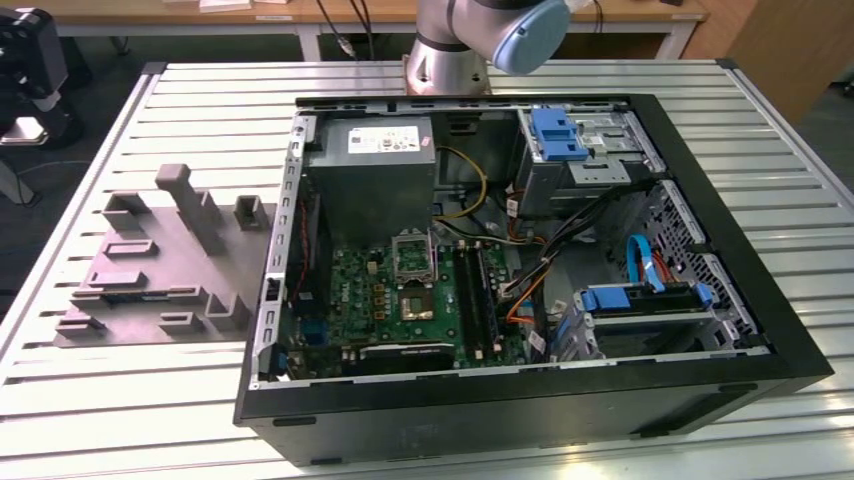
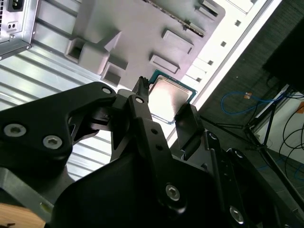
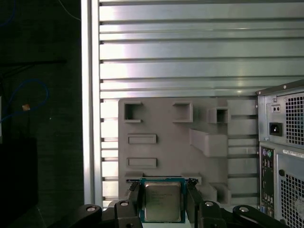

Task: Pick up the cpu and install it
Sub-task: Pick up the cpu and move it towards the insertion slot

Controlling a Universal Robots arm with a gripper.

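Observation:
The cpu (image 3: 163, 202), a small square chip with a pale metal top and a thin dark rim, sits between the two black fingers of my gripper (image 3: 163, 191) in both wrist views. The gripper (image 2: 166, 100) is shut on the cpu (image 2: 170, 97), one finger on each opposite edge. It hangs well above the grey moulded tray (image 3: 166, 128) and the slatted table. In the exterior view the green motherboard (image 1: 394, 300) lies inside the open computer case (image 1: 721, 250), with its silver socket frame (image 1: 412, 258) near the middle.
The grey tray (image 1: 147, 270) with upright posts lies at the exterior view's left of the case. The case's rear panel (image 3: 282, 156) stands beside the tray. Cables, drive cages and a power supply (image 1: 380, 170) crowd the case. The arm's base (image 1: 451, 55) stands behind it.

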